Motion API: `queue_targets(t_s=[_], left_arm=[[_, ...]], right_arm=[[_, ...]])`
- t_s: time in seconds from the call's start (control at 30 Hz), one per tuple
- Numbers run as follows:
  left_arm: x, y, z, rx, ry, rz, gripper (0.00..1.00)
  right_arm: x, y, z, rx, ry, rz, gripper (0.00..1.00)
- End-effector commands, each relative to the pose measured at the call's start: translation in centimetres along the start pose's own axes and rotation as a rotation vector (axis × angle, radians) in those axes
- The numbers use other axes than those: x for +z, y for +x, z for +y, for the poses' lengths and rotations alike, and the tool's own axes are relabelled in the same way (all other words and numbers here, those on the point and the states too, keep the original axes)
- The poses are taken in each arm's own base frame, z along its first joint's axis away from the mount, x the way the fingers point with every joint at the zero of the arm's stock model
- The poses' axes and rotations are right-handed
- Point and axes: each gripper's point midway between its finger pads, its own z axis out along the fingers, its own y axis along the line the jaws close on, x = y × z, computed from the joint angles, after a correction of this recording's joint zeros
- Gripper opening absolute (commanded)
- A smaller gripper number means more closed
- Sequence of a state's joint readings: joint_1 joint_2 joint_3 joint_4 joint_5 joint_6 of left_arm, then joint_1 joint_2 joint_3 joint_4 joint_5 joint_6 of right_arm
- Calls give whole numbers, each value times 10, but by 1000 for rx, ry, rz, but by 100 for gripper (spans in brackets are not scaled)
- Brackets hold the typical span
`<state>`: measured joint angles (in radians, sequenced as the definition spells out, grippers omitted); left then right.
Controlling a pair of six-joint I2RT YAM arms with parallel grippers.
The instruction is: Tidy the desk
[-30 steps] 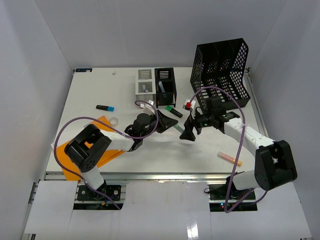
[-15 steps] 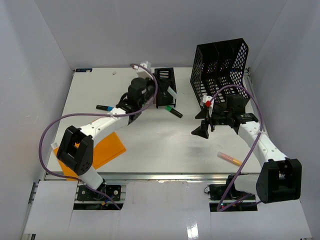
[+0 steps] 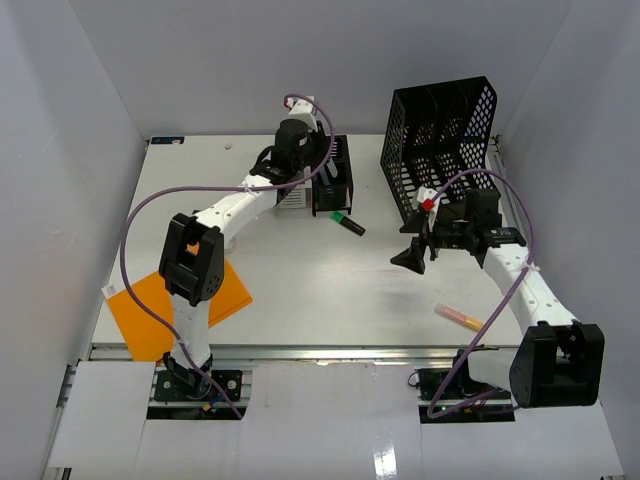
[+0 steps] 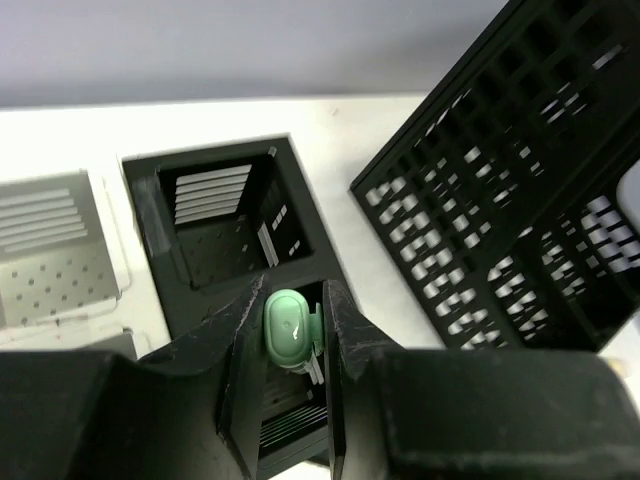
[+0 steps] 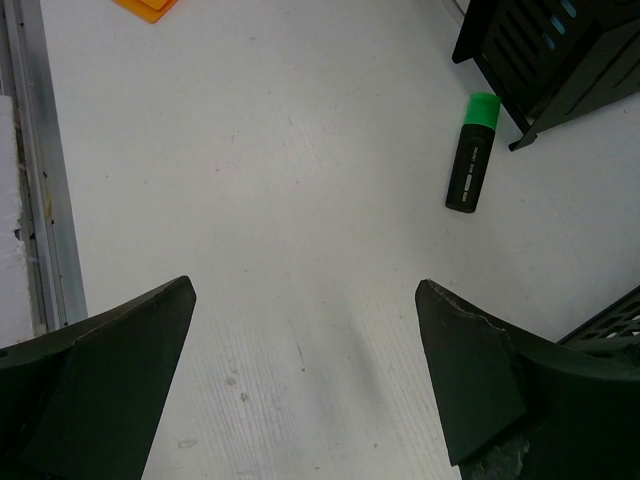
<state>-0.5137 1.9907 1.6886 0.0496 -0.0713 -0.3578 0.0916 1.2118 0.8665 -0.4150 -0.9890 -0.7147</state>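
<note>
The white desk [image 3: 300, 290] holds a black pen holder [image 3: 333, 180] and a grey one [image 3: 288, 192] at the back. My left gripper [image 3: 320, 170] is shut on a light green marker [image 4: 288, 328] and holds it upright just over the near compartment of the black holder [image 4: 225, 215]. My right gripper [image 3: 410, 257] hovers open and empty over the bare desk right of centre; in the right wrist view its jaws [image 5: 305, 380] stand wide apart. A green-capped black highlighter [image 3: 348, 222] lies near the holder and shows in the right wrist view [image 5: 472, 155].
A tall black mesh file rack [image 3: 440, 150] stands at the back right, also in the left wrist view [image 4: 520, 200]. An orange-pink marker [image 3: 458, 317] lies at the front right. An orange sheet [image 3: 180, 300] lies at the front left. The metal rail [image 3: 320, 350] runs along the front edge.
My left arm has swung from the desk's middle to the back, carrying the marker over the black holder. My right gripper has drawn back to the right, still open.
</note>
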Motion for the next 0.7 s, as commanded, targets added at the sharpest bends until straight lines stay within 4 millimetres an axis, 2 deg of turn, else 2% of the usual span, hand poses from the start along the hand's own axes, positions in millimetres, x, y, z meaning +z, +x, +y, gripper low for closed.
queue_targets(t_s=[0.0, 0.07, 0.13, 0.23, 0.27, 0.33, 0.47, 0.6, 0.67], left_arm=[[-5, -17, -4, 40, -3, -15, 13], [-4, -12, -4, 41, -2, -5, 14], [-2, -9, -3, 42, -3, 2, 20], [-2, 4, -1, 43, -4, 43, 47], [-3, 5, 0, 39, -6, 52, 63], [-5, 5, -3, 47, 7, 56, 75], [-16, -10, -12, 74, 49, 44, 90], [-54, -49, -32, 133, 129, -6, 97], [-82, -65, -41, 152, 171, -33, 98]], right_arm=[[-5, -4, 2, -13, -3, -26, 98], [-5, -3, 1, -9, 0, -23, 98], [-5, 0, -1, -2, 4, -16, 98], [-6, 4, -6, 12, 27, -2, 98], [-9, 6, -11, 20, 50, 6, 98], [-15, 9, -18, 37, 86, 15, 98], [-39, 22, -42, 54, 221, 59, 98], [-69, 47, -70, -5, 407, 204, 98], [-79, 62, -76, -21, 455, 278, 98]])
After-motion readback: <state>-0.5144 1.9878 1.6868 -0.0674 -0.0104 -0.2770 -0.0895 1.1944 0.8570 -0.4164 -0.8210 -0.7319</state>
